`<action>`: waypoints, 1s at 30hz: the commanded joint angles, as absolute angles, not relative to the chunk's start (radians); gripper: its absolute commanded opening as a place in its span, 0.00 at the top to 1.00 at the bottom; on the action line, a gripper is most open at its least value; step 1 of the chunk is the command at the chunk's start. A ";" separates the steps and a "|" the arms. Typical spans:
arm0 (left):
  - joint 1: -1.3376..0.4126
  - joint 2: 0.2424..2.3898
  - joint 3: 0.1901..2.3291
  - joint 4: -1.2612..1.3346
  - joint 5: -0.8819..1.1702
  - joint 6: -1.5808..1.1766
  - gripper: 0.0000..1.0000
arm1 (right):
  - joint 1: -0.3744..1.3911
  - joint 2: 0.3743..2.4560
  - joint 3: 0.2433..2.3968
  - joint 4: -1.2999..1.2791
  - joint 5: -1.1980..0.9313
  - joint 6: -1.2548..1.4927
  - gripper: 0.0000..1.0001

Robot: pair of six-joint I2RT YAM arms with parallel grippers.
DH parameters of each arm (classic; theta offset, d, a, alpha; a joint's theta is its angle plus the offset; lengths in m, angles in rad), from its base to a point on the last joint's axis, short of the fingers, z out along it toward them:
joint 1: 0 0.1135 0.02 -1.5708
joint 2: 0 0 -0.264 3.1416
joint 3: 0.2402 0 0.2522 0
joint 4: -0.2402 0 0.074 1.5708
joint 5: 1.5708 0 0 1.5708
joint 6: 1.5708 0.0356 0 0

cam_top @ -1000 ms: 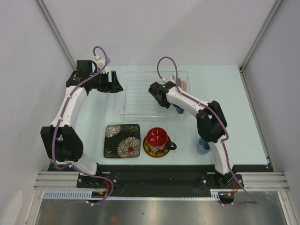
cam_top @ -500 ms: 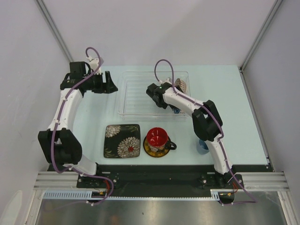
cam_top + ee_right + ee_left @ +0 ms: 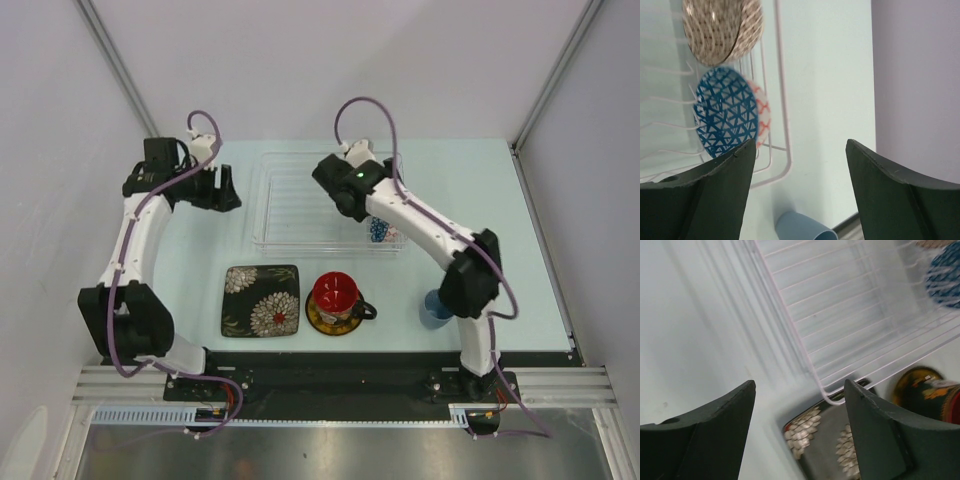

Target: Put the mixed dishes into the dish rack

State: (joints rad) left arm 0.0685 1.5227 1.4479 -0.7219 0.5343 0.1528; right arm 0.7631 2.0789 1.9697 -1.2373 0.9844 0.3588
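- Two bowls sit in the rack (image 3: 300,205) now. The blue bowl (image 3: 727,117) stands on edge at its near right corner, and the beige bowl (image 3: 722,30) is just behind it, toward the far right corner.
- And the right gripper (image 3: 799,150) has just let go! Its fingers have sprung wide apart with nothing between them, and it has lifted above the rack's right half.
- The left gripper (image 3: 798,390) is released and empty too. It has drawn back off the rack's left side, over bare desk (image 3: 520,250).
- So that drop looks done: the slots are holding the blue bowl upright.
- Four are left, all along the near edge of the desk. The plate (image 3: 261,300) lies left of centre, and the red cup (image 3: 336,293) sits on the saucer (image 3: 322,322) beside it. The light blue cup (image 3: 434,312) is toward the near right corner.
- Next up, probably a reach back to that near edge. The plate lies handiest for the left gripper and the light blue cup for the right gripper.
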 commanded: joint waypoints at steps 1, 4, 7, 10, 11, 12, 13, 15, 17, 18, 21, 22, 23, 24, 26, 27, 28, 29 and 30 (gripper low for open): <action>0.113 1.428 1.358 -0.917 0.433 0.474 0.25 | 0.772 1.811 2.020 -1.180 1.011 0.379 0.22; 0.127 1.352 1.214 -0.951 0.378 0.595 0.26 | 0.764 1.679 1.916 -1.046 1.005 0.345 0.18; 0.130 1.310 1.076 -0.962 0.351 0.646 0.26 | 0.746 1.576 1.818 -0.960 0.947 0.359 0.17; 0.138 1.282 0.968 -0.937 0.342 0.649 0.27 | 0.729 1.520 1.741 -0.908 0.873 0.374 0.16; 0.137 1.285 0.930 -0.930 0.345 0.646 0.27 | 0.730 1.490 1.727 -0.901 0.856 0.376 0.16; 0.138 1.290 0.916 -0.914 0.353 0.644 0.27 | 0.730 1.476 1.697 -0.875 0.810 0.365 0.16; 0.140 1.298 0.907 -0.908 0.360 0.643 0.27 | 0.738 1.461 1.684 -0.864 0.786 0.361 0.16; 0.138 1.330 0.893 -0.887 0.380 0.635 0.27 | 0.756 1.414 1.636 -0.813 0.705 0.325 0.16; 0.138 1.359 0.890 -0.873 0.388 0.630 0.28 | 0.773 1.384 1.608 -0.787 0.629 0.305 0.16; 0.138 1.386 0.890 -0.859 0.399 0.629 0.28 | 0.776 1.379 1.588 -0.787 0.591 0.317 0.16; 0.138 1.449 0.891 -0.832 0.440 0.623 0.28 | 0.781 1.371 1.559 -0.799 0.545 0.354 0.16; 0.138 1.466 0.900 -0.831 0.449 0.623 0.28 | 0.784 1.371 1.548 -0.805 0.540 0.359 0.16; 0.138 1.483 0.905 -0.828 0.454 0.621 0.28 | 0.802 1.370 1.545 -0.810 0.537 0.360 0.17; 0.138 1.515 0.910 -0.825 0.469 0.623 0.29 | 0.813 1.367 1.543 -0.810 0.551 0.359 0.17; 0.138 1.538 0.913 -0.815 0.482 0.630 0.29 | 0.845 1.364 1.542 -0.798 0.558 0.347 0.17; 0.138 1.551 0.914 -0.801 0.483 0.632 0.29 | 0.851 1.359 1.542 -0.792 0.555 0.341 0.17; 0.138 1.578 0.919 -0.795 0.491 0.632 0.29 | 0.859 1.358 1.543 -0.787 0.555 0.331 0.17; 0.138 1.592 0.923 -0.792 0.494 0.635 0.29 | 0.862 1.358 1.546 -0.776 0.549 0.327 0.17; 0.138 1.606 0.926 -0.787 0.495 0.634 0.29 | 0.873 1.359 1.549 -0.773 0.535 0.325 0.17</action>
